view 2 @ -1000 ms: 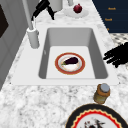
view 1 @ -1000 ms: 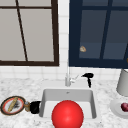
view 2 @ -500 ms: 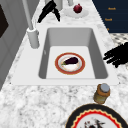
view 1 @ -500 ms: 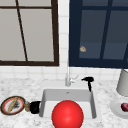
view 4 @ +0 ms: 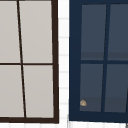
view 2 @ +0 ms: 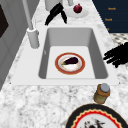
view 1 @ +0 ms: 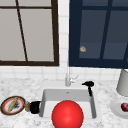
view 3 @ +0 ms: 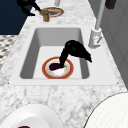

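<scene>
Below right robot hand — eggplant, apart.

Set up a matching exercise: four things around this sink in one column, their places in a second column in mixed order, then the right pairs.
Things:
1. eggplant
2. jar
3. right hand
4. red fruit

Places:
A. on a white plate on the counter right of the sink
B. on the red-rimmed plate in the basin
C. on the counter at the sink's left end, beside a patterned plate
D. over the sink's back right corner

Pairs: 1-B, 2-C, 3-D, 4-A
</scene>
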You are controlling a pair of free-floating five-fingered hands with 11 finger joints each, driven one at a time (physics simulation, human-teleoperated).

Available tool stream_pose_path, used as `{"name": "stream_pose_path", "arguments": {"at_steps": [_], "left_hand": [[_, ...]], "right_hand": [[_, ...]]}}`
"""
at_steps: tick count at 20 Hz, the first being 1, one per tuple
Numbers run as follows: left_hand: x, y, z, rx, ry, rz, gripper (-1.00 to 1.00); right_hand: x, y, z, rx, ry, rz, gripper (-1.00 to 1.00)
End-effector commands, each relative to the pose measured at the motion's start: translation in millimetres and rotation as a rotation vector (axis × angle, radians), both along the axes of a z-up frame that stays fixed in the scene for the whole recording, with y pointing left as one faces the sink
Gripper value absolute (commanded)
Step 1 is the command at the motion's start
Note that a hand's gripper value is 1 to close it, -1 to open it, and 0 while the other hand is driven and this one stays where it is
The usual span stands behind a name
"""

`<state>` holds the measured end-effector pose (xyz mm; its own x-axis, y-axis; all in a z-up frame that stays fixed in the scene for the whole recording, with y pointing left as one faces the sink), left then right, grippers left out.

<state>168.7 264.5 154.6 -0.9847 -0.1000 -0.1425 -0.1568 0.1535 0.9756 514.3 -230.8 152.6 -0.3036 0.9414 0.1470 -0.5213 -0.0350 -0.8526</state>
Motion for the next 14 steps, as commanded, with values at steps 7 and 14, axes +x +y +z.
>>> {"name": "stream_pose_path", "arguments": {"at_steps": [7, 14], "left_hand": [[0.0, 0, 0, 0.000, 0.000, 0.000, 0.00], [0.0, 0, 0, 0.000, 0.000, 0.000, 0.00]], "right_hand": [[-34, 19, -16, -0.056, 0.009, 0.064, -1.00], [-58, 39, -30, -0.099, 0.038, 0.086, -1.00]]}}
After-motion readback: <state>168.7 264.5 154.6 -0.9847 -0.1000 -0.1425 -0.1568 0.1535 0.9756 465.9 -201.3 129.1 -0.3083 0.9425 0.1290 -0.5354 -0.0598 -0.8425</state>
